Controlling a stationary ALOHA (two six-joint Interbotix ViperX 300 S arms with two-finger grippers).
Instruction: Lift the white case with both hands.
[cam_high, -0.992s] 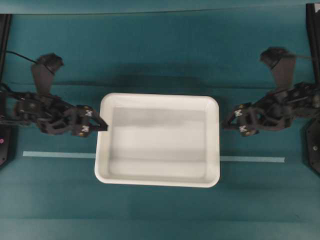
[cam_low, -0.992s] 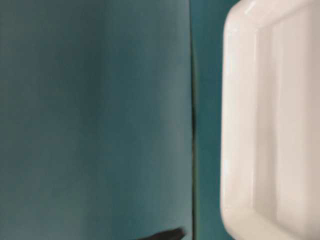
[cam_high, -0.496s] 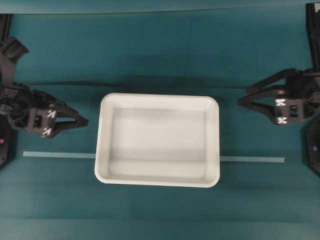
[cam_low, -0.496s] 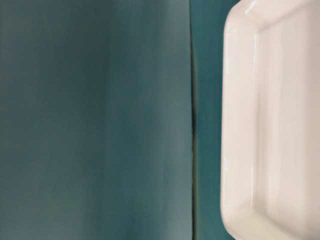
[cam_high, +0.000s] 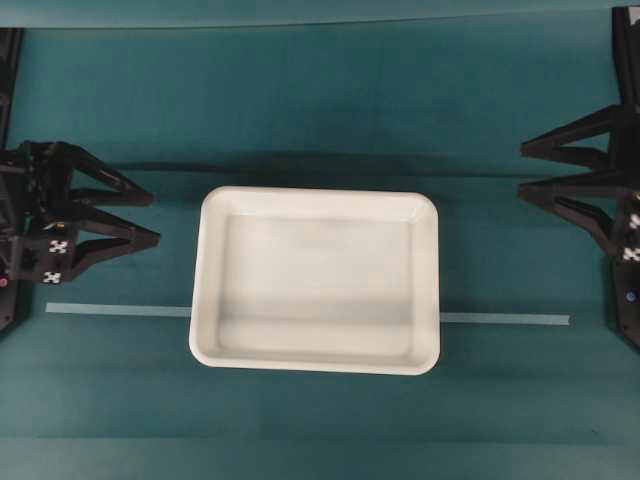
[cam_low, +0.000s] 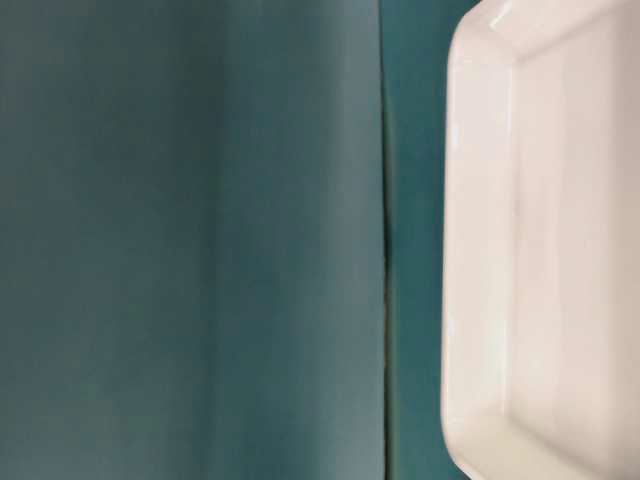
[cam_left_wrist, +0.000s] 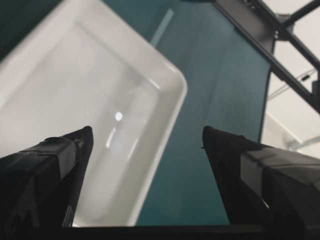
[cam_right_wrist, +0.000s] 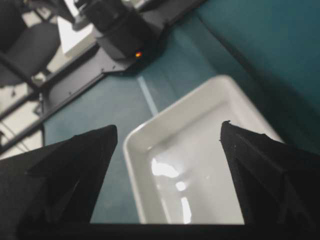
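Nearest the wrist lenses, spread jaws are seen on both sides: the left gripper (cam_left_wrist: 147, 137) is held wide apart with nothing between its tips, and the right gripper (cam_right_wrist: 169, 132) is likewise splayed and empty. Past the left jaws, a rounded corner of the white case (cam_left_wrist: 95, 105) is framed from above; past the right jaws, another corner of the same tray is framed, its glossy bottom catching light spots. No contact with the rim is shown in either wrist view

From overhead, the white case (cam_high: 316, 281) is found flat on the teal table (cam_high: 320, 110), roughly centred, lying across a pale tape line (cam_high: 505, 319) that shows on either side of it. The left gripper (cam_high: 150, 217) is parked well apart from the tray's left edge, the right gripper (cam_high: 526, 170) well apart from its right edge, near the frame border. In the table-level view only the tray's rim and two corners (cam_low: 480, 250) are caught; no gripper is seen there

Progress is judged as complete on the lift itself: the tray is set back down and resting on the cloth. Left to do: both grippers to finish withdrawing
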